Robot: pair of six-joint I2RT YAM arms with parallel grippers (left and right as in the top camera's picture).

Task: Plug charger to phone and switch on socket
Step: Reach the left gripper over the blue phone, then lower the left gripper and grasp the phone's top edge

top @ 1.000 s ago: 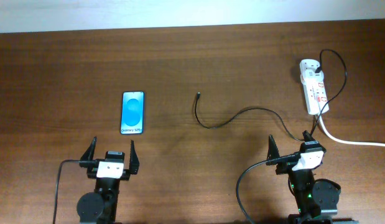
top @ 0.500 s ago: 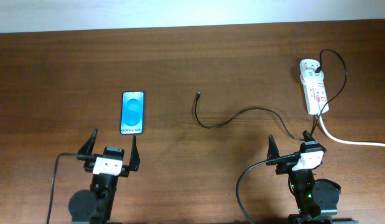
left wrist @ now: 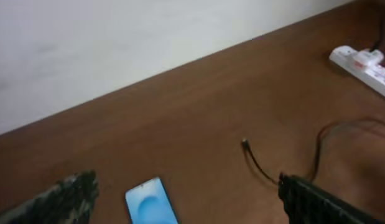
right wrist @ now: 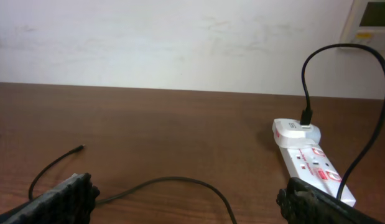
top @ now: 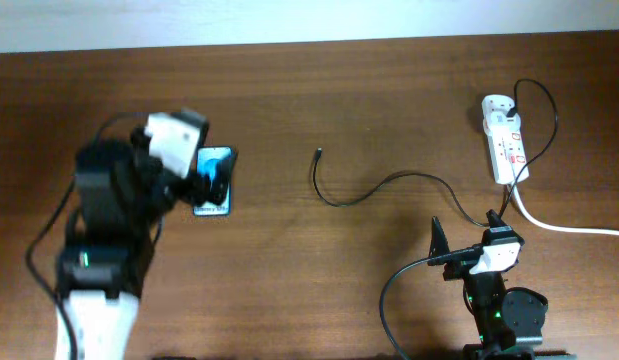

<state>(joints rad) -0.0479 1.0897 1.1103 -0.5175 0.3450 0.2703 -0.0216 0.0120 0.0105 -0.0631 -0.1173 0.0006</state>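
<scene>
The phone [top: 219, 190], blue screen up, lies left of centre and is partly covered by my left gripper [top: 205, 176], which is open and raised over it. In the left wrist view the phone [left wrist: 152, 203] sits between the open fingers [left wrist: 186, 183]. The charger's black plug tip [top: 319, 153] lies free mid-table, and its cable [top: 409, 177] runs right to the socket [top: 506, 140]. My right gripper [top: 470, 230] is open and empty near the front edge. The right wrist view shows the cable [right wrist: 170, 180], the tip [right wrist: 79, 148] and the socket [right wrist: 310, 158] ahead of its fingers [right wrist: 186, 186].
A thick white cord [top: 564, 227] leaves the socket toward the right edge. A white adapter [right wrist: 306, 116] is plugged into the socket's far end. A white wall runs along the table's back edge [top: 309, 45].
My left arm has swung from the front edge forward to above the phone, now partly covering it. The right arm, cable and socket have not moved.
</scene>
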